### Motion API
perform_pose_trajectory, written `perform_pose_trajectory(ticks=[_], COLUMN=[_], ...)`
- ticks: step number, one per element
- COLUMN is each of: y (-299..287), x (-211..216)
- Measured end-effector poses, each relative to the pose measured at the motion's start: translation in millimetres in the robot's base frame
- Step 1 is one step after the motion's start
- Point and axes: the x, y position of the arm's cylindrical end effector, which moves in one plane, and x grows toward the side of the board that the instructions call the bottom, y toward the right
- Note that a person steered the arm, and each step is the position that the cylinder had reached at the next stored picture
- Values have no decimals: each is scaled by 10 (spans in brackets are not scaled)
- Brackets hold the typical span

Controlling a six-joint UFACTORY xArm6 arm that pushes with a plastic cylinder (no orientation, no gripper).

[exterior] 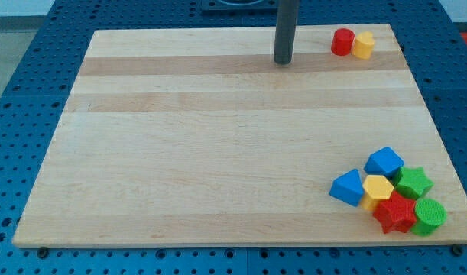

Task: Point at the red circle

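The red circle (342,42) is a short red cylinder at the view's top right of the wooden board (218,137). A yellow block (363,45) touches its right side. My tip (283,62) is the lower end of the dark rod, at the view's top centre. It stands to the left of the red circle, apart from it by a clear gap, and slightly lower in the view.
A cluster of blocks sits at the view's bottom right: a blue triangle (347,187), a blue block (384,162), a yellow hexagon (378,188), a red star (395,213), a green star (413,182) and a green circle (429,216).
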Motion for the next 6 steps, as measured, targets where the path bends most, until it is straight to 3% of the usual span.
perform_pose_trajectory(ticks=[1,3,4,6], y=[0,115,829,1424], x=[0,-738,-734,-593])
